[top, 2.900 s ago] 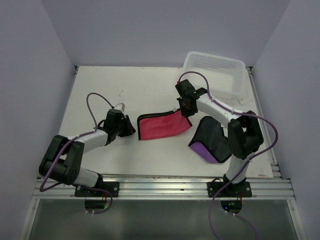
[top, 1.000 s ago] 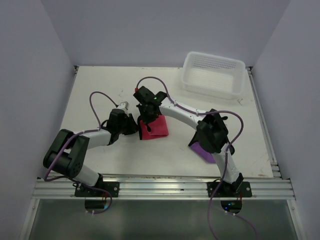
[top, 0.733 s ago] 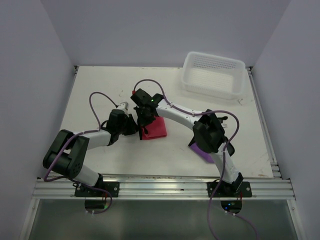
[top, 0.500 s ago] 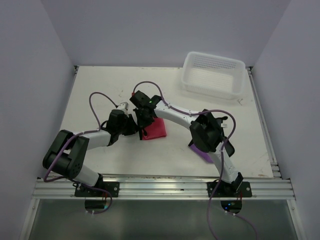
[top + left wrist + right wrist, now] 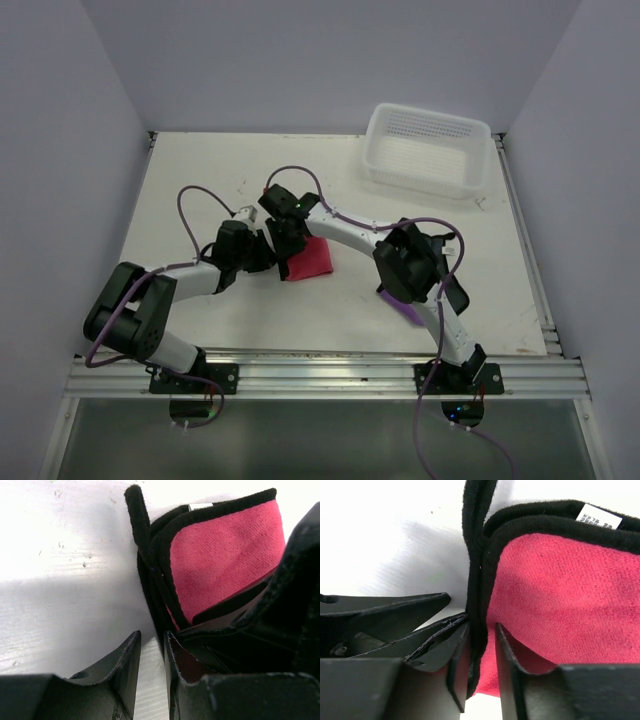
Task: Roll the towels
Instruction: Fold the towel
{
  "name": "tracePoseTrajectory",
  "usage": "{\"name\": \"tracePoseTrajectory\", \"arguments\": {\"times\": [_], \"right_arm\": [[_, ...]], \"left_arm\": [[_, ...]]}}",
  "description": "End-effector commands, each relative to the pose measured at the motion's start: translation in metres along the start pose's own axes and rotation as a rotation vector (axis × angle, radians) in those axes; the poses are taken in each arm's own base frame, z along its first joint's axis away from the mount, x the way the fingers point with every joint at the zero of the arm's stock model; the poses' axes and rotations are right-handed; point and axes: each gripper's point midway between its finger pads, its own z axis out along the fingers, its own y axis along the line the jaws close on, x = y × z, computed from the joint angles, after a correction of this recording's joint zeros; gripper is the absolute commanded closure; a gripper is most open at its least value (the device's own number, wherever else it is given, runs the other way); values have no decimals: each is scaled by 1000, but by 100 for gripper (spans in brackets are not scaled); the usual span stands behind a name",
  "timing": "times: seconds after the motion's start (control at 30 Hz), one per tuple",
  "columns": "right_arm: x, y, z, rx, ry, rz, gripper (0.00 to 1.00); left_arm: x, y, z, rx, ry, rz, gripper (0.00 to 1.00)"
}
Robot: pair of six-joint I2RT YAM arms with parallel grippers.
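The pink-red towel (image 5: 312, 258) lies folded over on itself mid-table, black hem on its left side. My right gripper (image 5: 285, 238) reaches across to that left edge. In the right wrist view its jaws (image 5: 481, 626) stand open around the upright black hem, with a gap on the pink side (image 5: 560, 590). My left gripper (image 5: 262, 252) sits low just left of the towel. Its jaws (image 5: 152, 636) are open a little, with bare table between them and the towel (image 5: 225, 565) past the right finger. The purple towel (image 5: 408, 310) is mostly hidden under the right arm.
A white perforated basket (image 5: 425, 183) stands at the back right. The two grippers are almost touching at the towel's left edge. The right arm stretches over the middle of the table. Grey walls close in both sides.
The right gripper carried the towel's right edge leftward, folding it into a small packet. In the last half second its jaws opened off the hem. The left gripper held still.
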Motion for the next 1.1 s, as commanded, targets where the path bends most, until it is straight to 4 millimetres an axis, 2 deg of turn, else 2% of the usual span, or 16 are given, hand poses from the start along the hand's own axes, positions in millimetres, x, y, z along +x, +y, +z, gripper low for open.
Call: {"name": "tracePoseTrajectory", "arguments": {"times": [0.0,0.1,0.2,0.23,0.37,0.43,0.5,0.53,0.57,0.6,0.7,0.77,0.83,0.87,0.93,1.07], "right_arm": [[-28,22,-25,-68,-85,4,67],[-38,24,-40,-72,-113,-7,61],[-47,18,-53,-63,-134,-4,57],[-53,17,-64,-69,-155,2,56],[-62,-4,-84,-51,-190,30,55],[-64,-11,-94,-55,-208,41,56],[-60,-24,-106,-50,-216,58,59],[-61,-27,-109,-54,-227,63,65],[-56,-36,-116,-47,-228,71,69],[-54,-39,-118,-48,-234,72,76],[-37,-52,-124,-36,-224,75,84],[-23,-61,-123,-21,-211,77,88],[-17,-66,-121,-20,-212,83,93],[-7,-72,-116,-8,-190,88,94],[-4,-76,-117,-10,-196,95,98],[7,-83,-110,-10,-172,103,99]], "left_arm": [[34,15,-9,-54,106,-4,70],[28,13,-15,-56,87,-4,70],[19,10,-20,-58,64,-1,69],[17,8,-22,-55,59,1,69],[13,6,-28,-60,52,-10,69],[4,2,-33,-57,29,-5,69],[-4,-1,-37,-63,17,-1,69],[-13,-6,-40,-52,-10,4,69],[-9,-3,-44,-73,16,4,68],[-20,-10,-47,-62,-5,9,68],[-39,-25,-53,-26,-33,18,68],[-53,-42,-57,27,-62,24,68],[-63,-51,-58,58,-85,28,68],[-67,-58,-58,78,-96,35,68],[-72,-64,-55,94,-108,41,68],[-68,-81,-47,123,-83,69,68]]}}
